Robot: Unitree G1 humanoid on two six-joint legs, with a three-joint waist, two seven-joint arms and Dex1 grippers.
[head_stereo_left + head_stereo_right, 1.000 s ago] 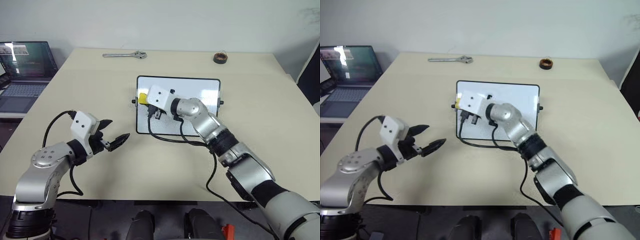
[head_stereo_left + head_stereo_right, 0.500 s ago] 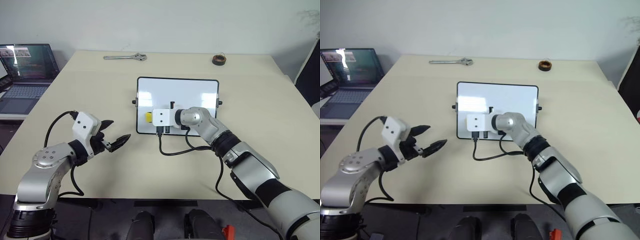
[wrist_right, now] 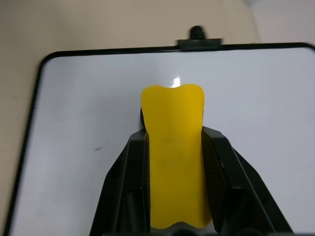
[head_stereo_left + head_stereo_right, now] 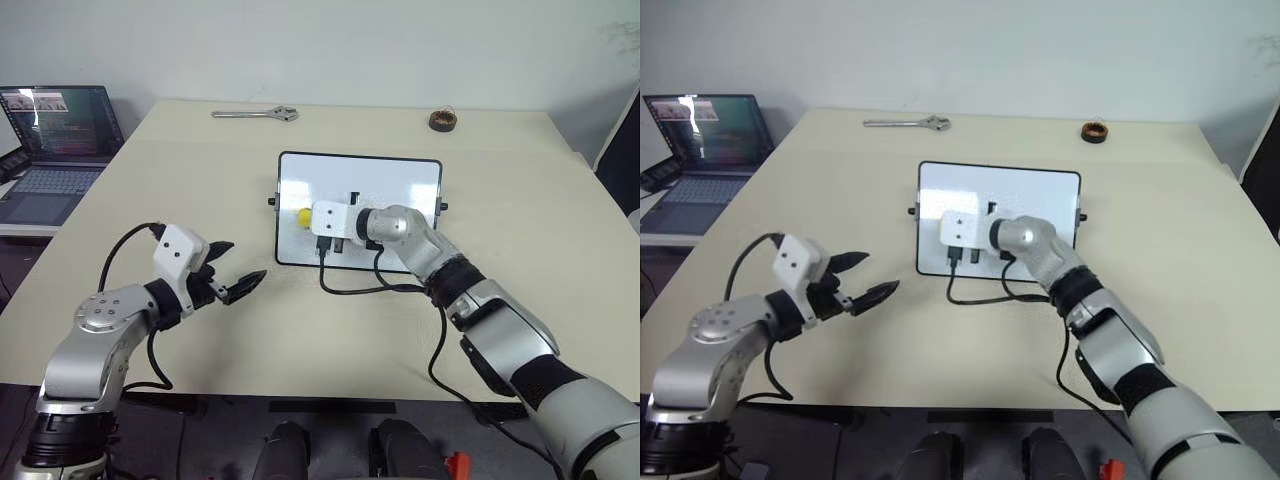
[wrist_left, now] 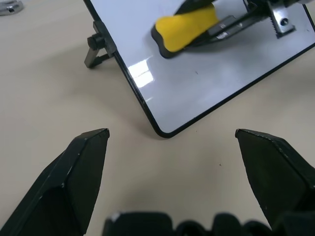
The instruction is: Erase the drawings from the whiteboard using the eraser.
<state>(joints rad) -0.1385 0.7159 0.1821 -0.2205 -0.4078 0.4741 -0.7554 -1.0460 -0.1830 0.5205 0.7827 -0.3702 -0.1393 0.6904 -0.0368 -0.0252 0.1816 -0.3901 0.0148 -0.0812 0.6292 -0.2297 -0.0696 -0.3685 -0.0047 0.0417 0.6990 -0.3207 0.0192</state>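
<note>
The whiteboard [image 4: 400,185] stands propped on the table's middle, its black frame and side knobs showing. My right gripper [image 3: 174,135] is shut on the yellow eraser [image 4: 300,215] and presses it against the board's left half. A tiny reddish mark [image 3: 98,148], what shows of the drawings, sits on the white surface beside the eraser. My left gripper [image 4: 238,265] hovers open over the table in front of the board's left corner, with nothing between its fingers.
A wrench [image 4: 255,114] lies at the table's far left, a dark wire coil [image 4: 441,120] at the far right. An open laptop [image 4: 60,135] stands on a side desk to the left. A black cable [image 4: 350,290] loops off my right wrist onto the table.
My right gripper swept the eraser down the board's left part, then back up a little. The left arm stayed in place.
</note>
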